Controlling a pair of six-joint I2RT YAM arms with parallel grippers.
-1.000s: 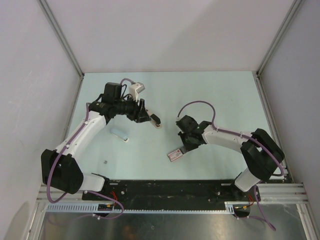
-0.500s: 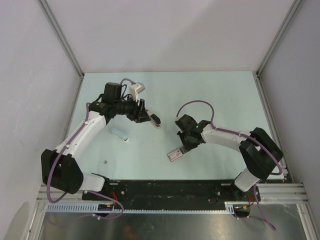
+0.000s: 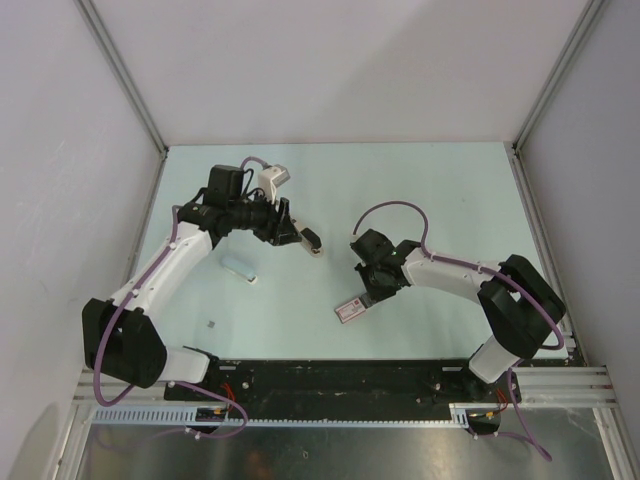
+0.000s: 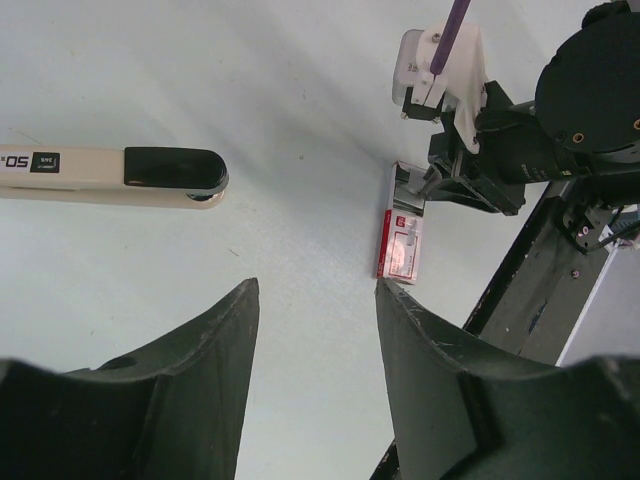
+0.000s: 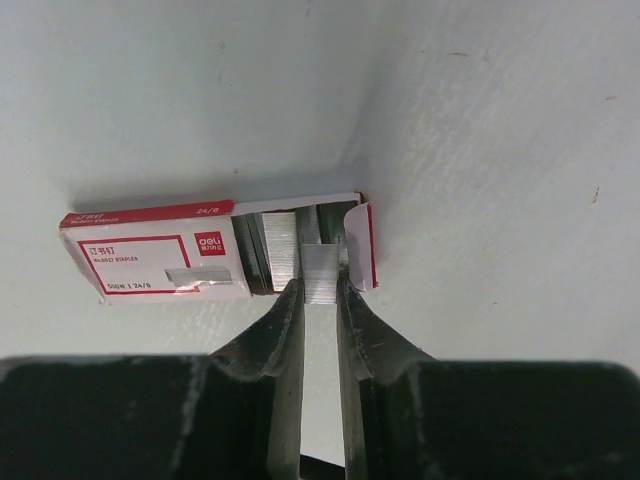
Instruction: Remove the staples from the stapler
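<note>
The stapler [image 4: 110, 178], beige with a black end, lies on the table ahead and left of my left gripper [image 4: 317, 290]. That gripper is open, holds nothing and is clear of the stapler. From above only the black end of the stapler [image 3: 313, 242] shows, beside the left gripper [image 3: 298, 236]. My right gripper [image 5: 320, 285] is shut on a short silvery strip of staples [image 5: 320, 270] at the open mouth of a red-and-white staple box [image 5: 160, 262]. More strips lie inside the box. Seen from above, the right gripper [image 3: 368, 295] sits at the upper end of the box [image 3: 350, 310].
A pale elongated piece [image 3: 240, 269] lies on the table below the left forearm. A tiny grey bit [image 3: 212, 325] rests nearer the left base. The black mounting rail [image 3: 340, 378] runs along the near edge. Enclosure walls and metal posts bound the table on three sides.
The right wrist has edged very slightly to the left. The box, the stapler and the left arm have not moved.
</note>
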